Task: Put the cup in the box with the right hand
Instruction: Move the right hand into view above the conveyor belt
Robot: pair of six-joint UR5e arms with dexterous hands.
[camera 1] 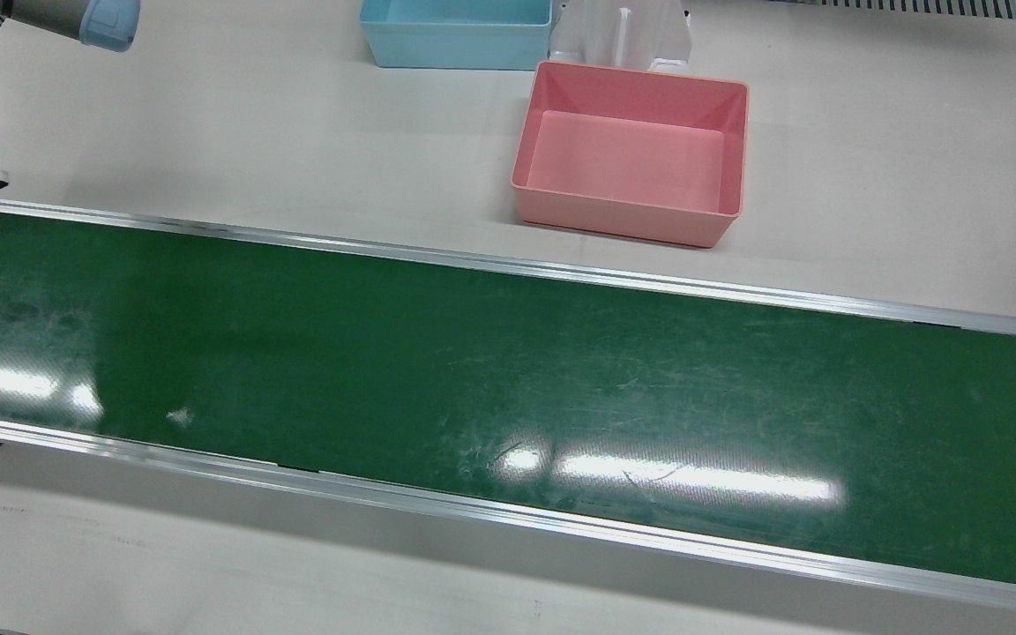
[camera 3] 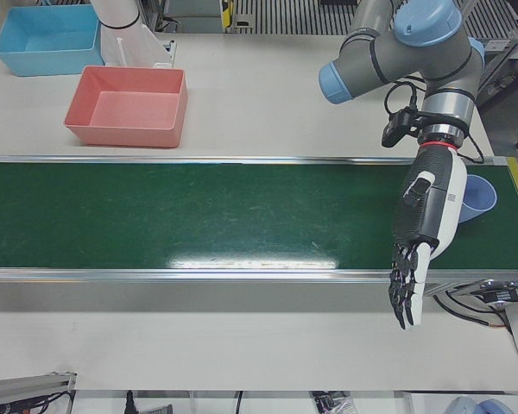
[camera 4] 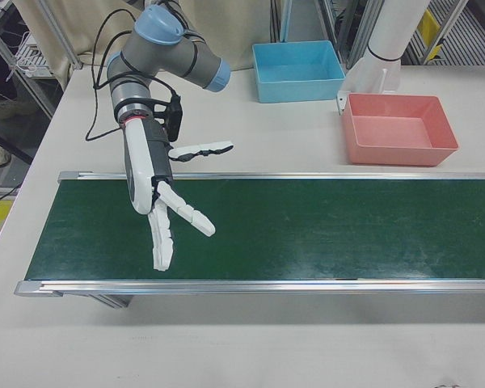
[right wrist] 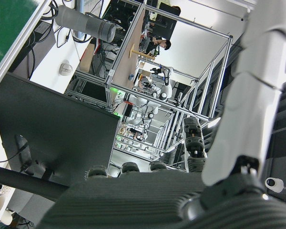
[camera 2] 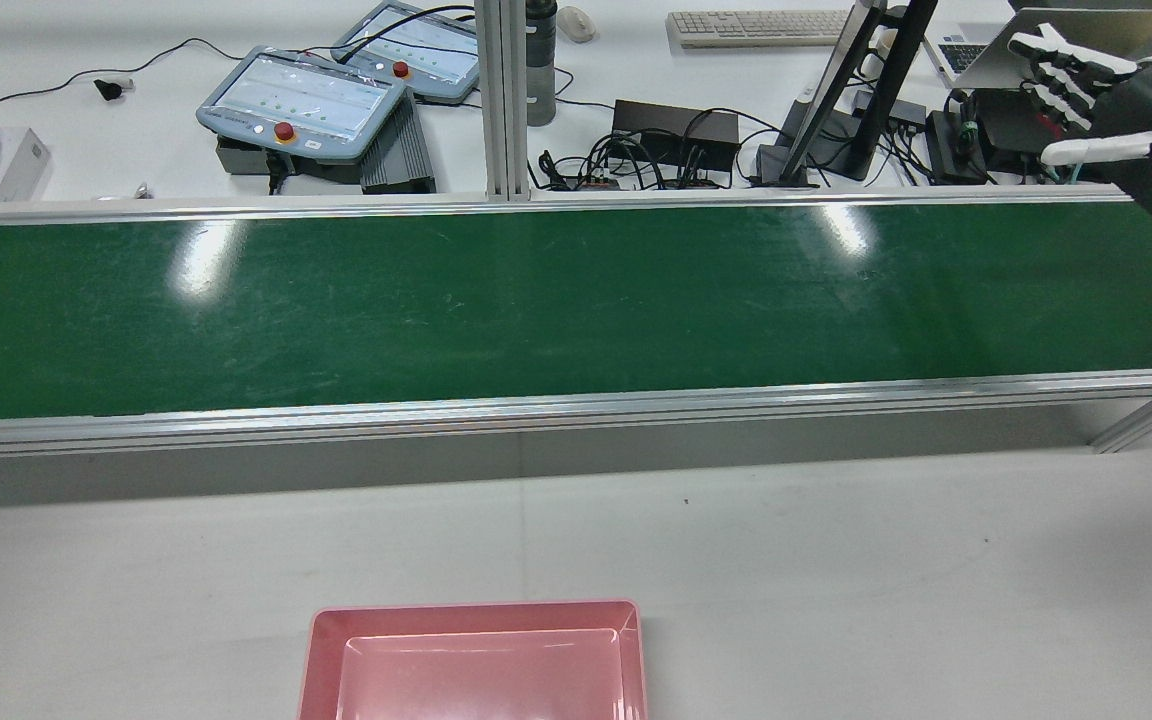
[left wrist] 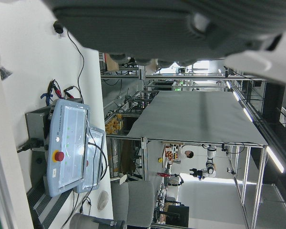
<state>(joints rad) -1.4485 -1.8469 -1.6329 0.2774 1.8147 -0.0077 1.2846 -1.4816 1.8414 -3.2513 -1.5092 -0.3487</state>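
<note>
Our right hand [camera 4: 166, 214] hangs over its end of the green belt [camera 4: 307, 230], fingers [camera 4: 187, 217] spread wide and pointing level, forward across the belt, the thumb stretched out sideways; it is released and grasps nothing. In the rear view the same hand [camera 2: 1111, 130] shows at the far right edge, raised above the belt [camera 2: 536, 310], fingers splayed. Its own camera looks past the palm toward shelving and a dark monitor back, with only a corner of belt in sight.

Our left hand [camera 3: 423, 233] hangs at the opposite end of the belt [camera 3: 198, 216], fingers straight, slightly apart and pointing nearly level, forward past the belt's near rail; it too is released and empty. Just behind that hand, at the very end of the belt, we see a light blue cup [camera 3: 476, 198], partly hidden by the wrist, so we cannot tell whether it stands upright or tilts.

The pink box [camera 4: 400, 129] sits empty on the white table [camera 4: 242, 105], behind the belt, well apart from the right hand. A blue box [camera 4: 297, 71] stands beside it, nearer the right arm, also empty. From the front the pink box [camera 1: 631, 159] lies close to the belt's [camera 1: 508, 379] far rail.
</note>
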